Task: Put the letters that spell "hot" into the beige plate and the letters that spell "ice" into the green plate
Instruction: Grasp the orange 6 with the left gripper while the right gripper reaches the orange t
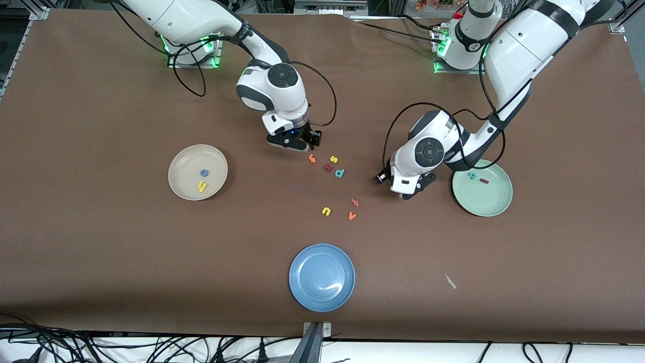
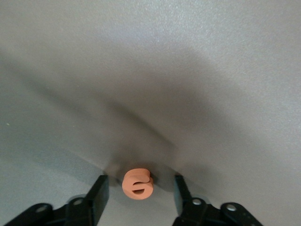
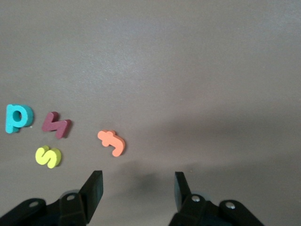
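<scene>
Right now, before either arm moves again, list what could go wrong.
1. The left gripper straddles the tiny orange e only at its fingertips, so the foam may squirt out when pinched.
2. The orange t lies off-centre from the open right gripper, close to the dark red letter and yellow s, which may get nudged.

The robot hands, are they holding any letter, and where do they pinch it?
Neither holds anything yet. The left gripper has its fingers on either side of the orange e, not touching. The right gripper is open.

Lab: robot arms (image 1: 282, 85), cabled bench (image 1: 101, 252)
</scene>
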